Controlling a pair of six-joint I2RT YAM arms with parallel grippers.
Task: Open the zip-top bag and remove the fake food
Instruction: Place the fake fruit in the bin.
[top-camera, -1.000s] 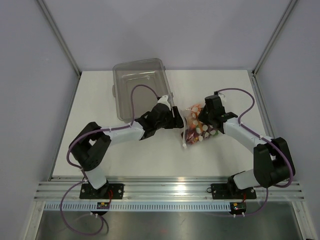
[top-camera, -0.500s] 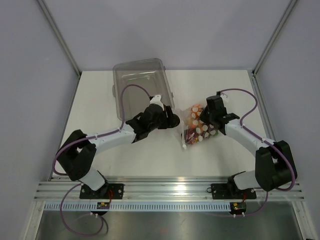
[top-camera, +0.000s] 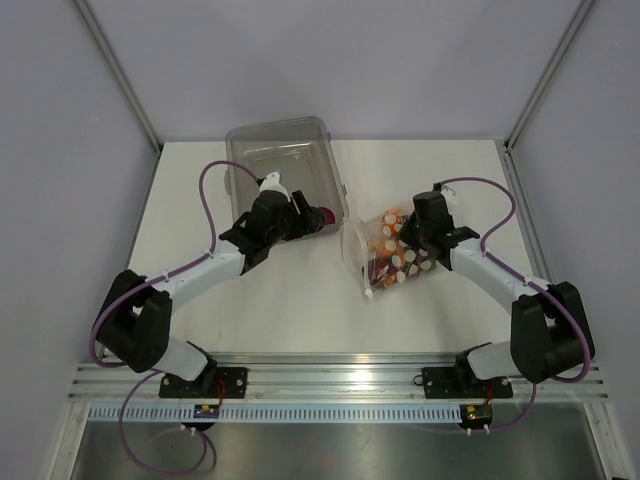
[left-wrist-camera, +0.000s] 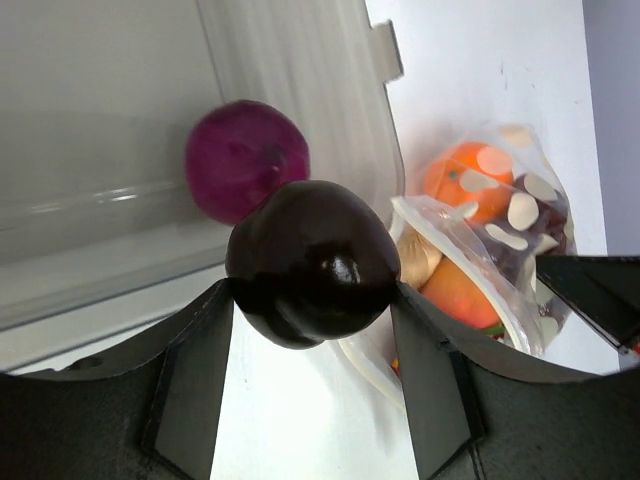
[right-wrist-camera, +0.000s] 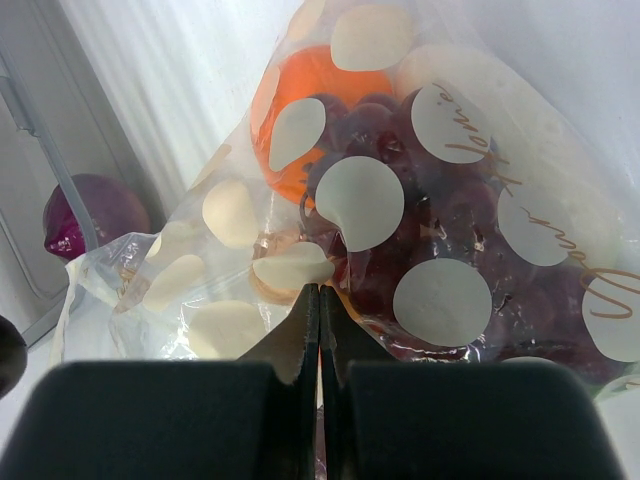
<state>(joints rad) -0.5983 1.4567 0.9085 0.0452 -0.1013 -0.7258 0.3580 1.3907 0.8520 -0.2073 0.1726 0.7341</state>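
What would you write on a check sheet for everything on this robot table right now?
Surface: white table, no spills seen.
Job's things: clear white-dotted soft plastic zip-top bag lies mouth open, orange piece and dark grapes inside; dark red round plastic fruit is out.
Clutter: rigid clear rectangular plastic bin, purple round plastic piece inside.
Grippers: left gripper shut on the dark fruit at the bin's edge; right gripper shut on the bag.
Cables: purple cables loop off both arms.
Surroundings: grey walls, metal frame posts.

Clear rigid bin (top-camera: 283, 152) on white table (top-camera: 300, 310), rear, left of ctr.
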